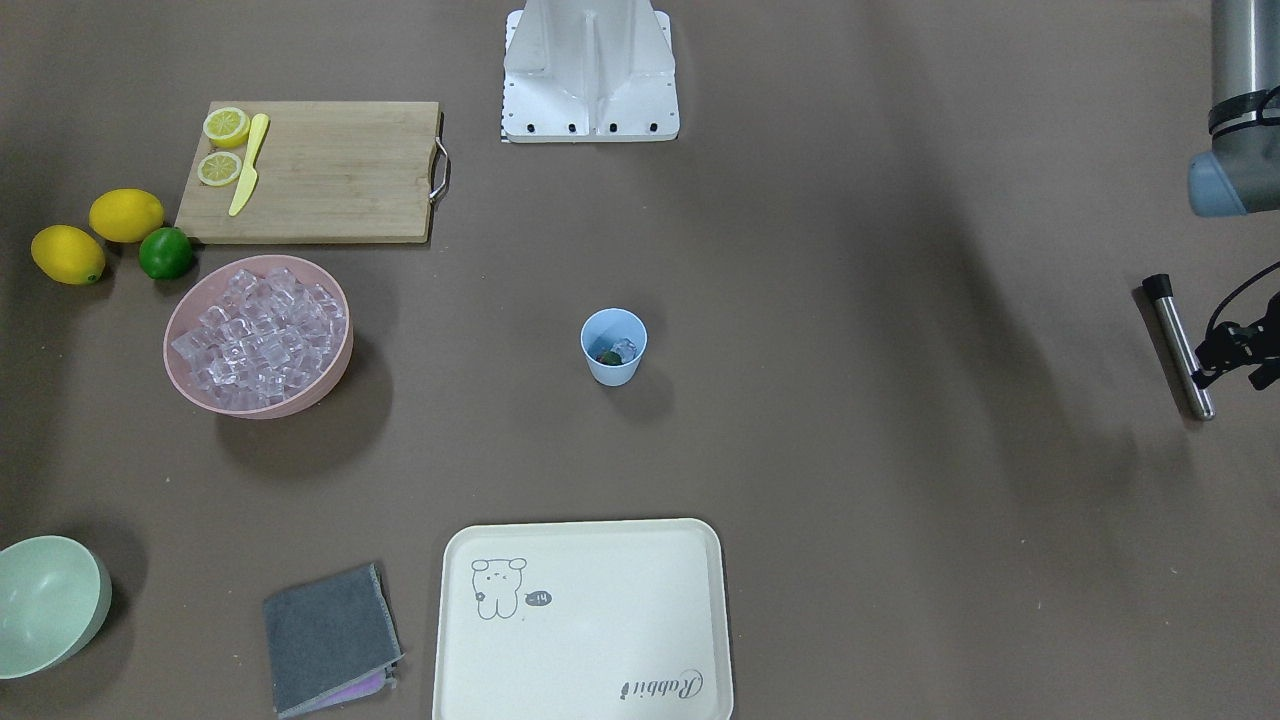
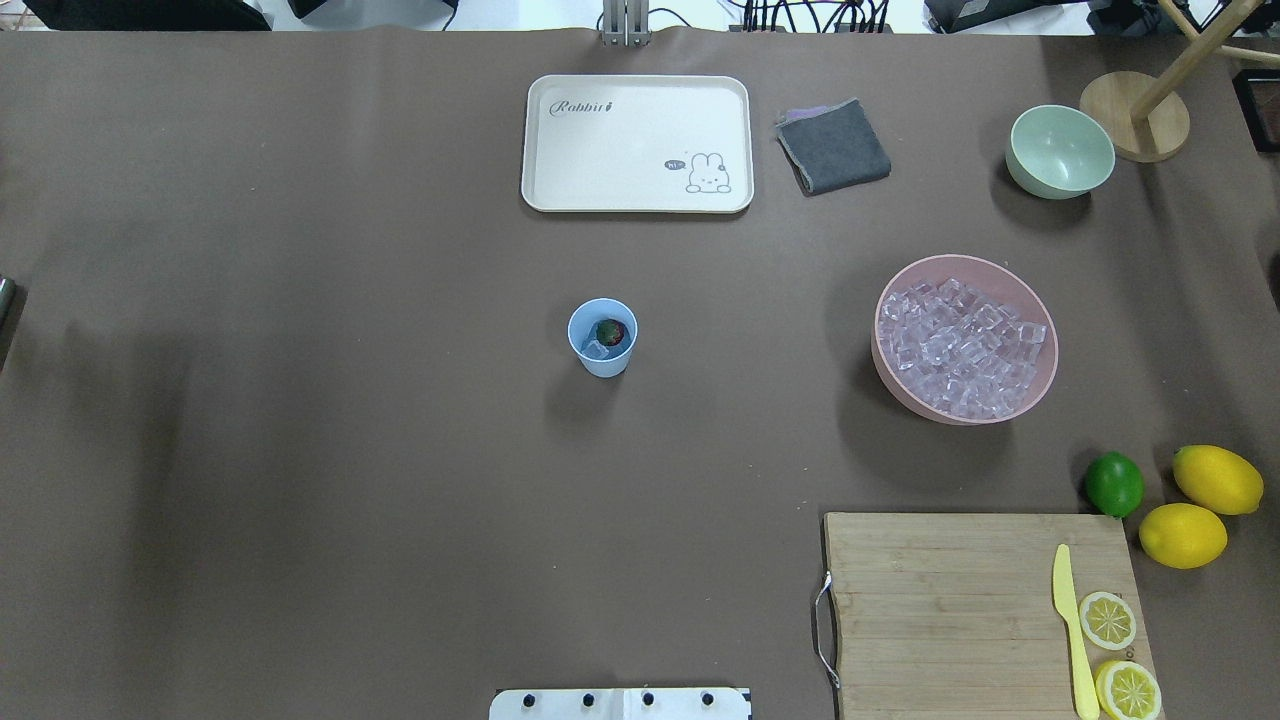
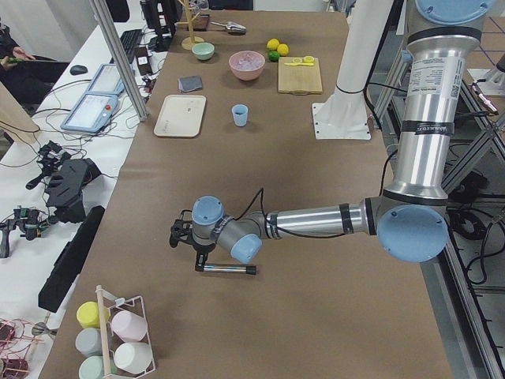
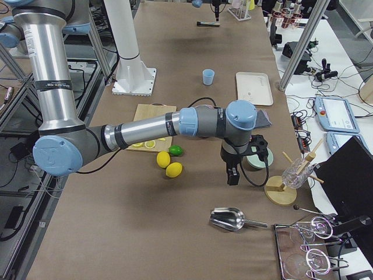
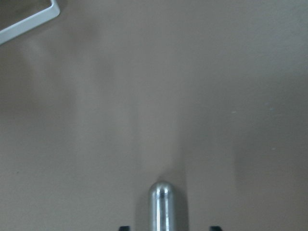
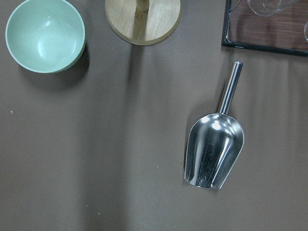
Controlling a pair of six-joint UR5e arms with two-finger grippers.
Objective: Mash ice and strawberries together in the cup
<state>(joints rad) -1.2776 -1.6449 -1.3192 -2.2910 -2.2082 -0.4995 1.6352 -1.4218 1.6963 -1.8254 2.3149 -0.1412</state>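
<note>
1. Everything is carried by the brown desk [image 2: 300, 400].
2. The left arm [image 3: 426, 118] is seen bent low over one end of the desk, and the right arm [image 4: 145, 125] is seen reaching over the other end.
3. A wooden cutting board [image 2: 950, 600] is laid near the robot's right side, with a cream tray [image 2: 620, 150] at the far edge.
4. A pink bowl [image 2: 965, 416] is set between the board and a pale green bowl, and it is heaped with ice [image 2: 960, 340].
5. A metal scoop [image 6: 214, 154] is seen lying on the desk below the right wrist camera.
6. A metal rod [image 1: 1180, 345] is laid flat on the desk at the left end.
7. The left claw [image 5: 167, 228] is held over the rod with its fingertips spread, the rod's rounded end lying between them untouched.
8. The right claw [image 4: 232, 179] is pointed downward, and it is spread wide.
9. The light-blue cup [image 2: 605, 366] is stood upright near the desk's middle, well apart from both claws.
10. The strawberry [image 2: 611, 331] is lodged inside the cup, beside a clear cube.
</note>
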